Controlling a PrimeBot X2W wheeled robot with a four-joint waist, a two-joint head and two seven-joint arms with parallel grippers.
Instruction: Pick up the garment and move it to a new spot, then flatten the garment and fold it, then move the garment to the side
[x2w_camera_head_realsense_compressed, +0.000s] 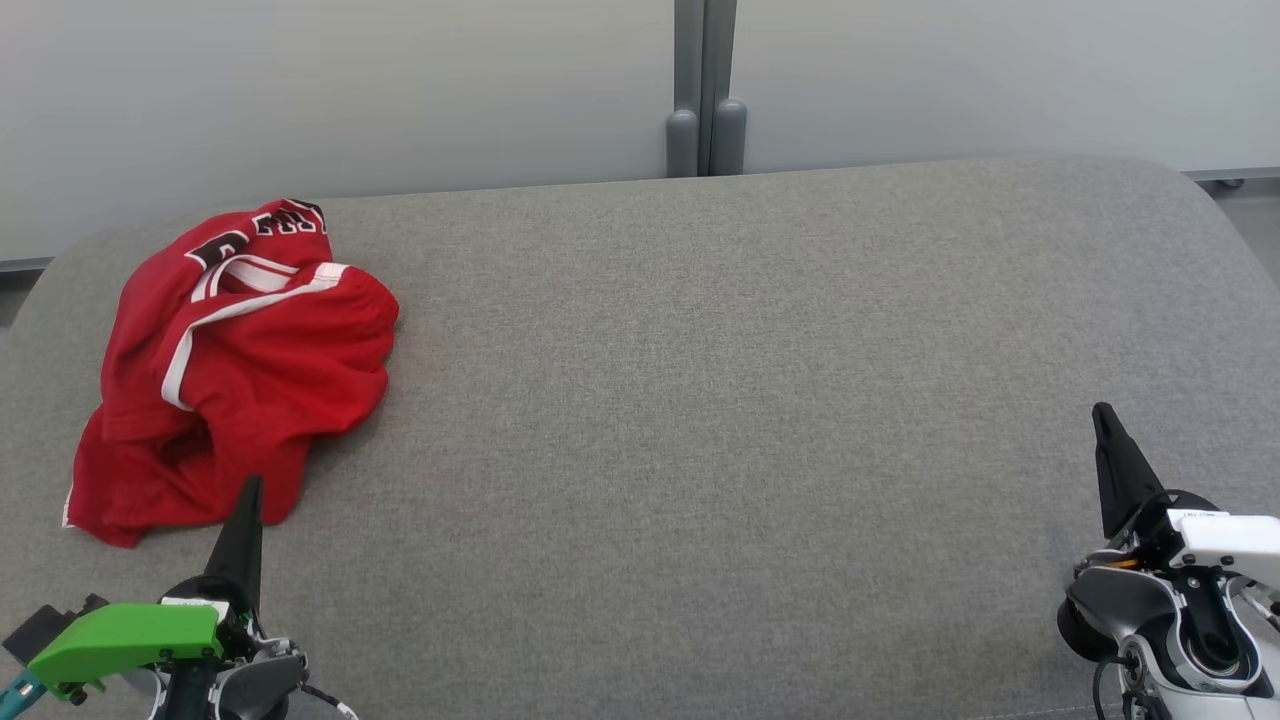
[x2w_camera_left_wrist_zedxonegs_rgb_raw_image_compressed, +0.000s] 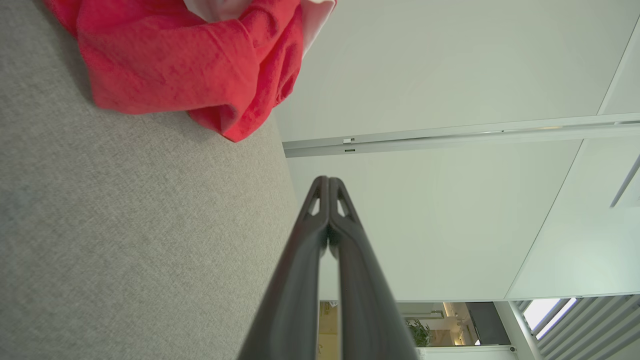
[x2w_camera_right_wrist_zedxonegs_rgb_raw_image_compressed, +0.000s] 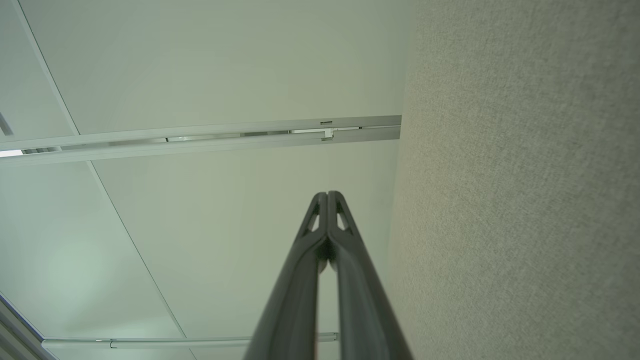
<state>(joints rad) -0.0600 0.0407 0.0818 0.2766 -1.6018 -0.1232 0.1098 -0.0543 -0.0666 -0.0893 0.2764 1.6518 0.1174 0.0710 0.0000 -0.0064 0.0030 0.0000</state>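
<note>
A crumpled red cloth garment (x2w_camera_head_realsense_compressed: 235, 370) with white stripes and dark letters lies in a soft heap on the big grey fabric-covered top (x2w_camera_head_realsense_compressed: 700, 400). It is bunched up, not flat, so I think the job is only at its start: it has not been picked up yet. The left gripper (x2w_camera_head_realsense_compressed: 250, 488), with 2 long dark fingers, sits just beside the garment's near edge and points toward the red cloth. In the left wrist view it does not touch the cloth. It looks like the one placed to grab, because it is so close. Its jaws are pressed together with nothing between them, so they would need to spread before they could pinch the cloth. The right gripper (x2w_camera_head_realsense_compressed: 1104, 414), also with 2 long dark fingers, is well apart from the garment, far off to the garment's right, likely waiting out of the way. Its jaws are pressed together too and hold nothing. Behind the garment and to its right, 2 round grey posts (x2w_camera_head_realsense_compressed: 684, 140) stand side by side against the pale wall (x2w_camera_head_realsense_compressed: 350, 90). The count is 1 garment, 2 grippers, 4 fingers, 1 grey top and 2 posts.
</note>
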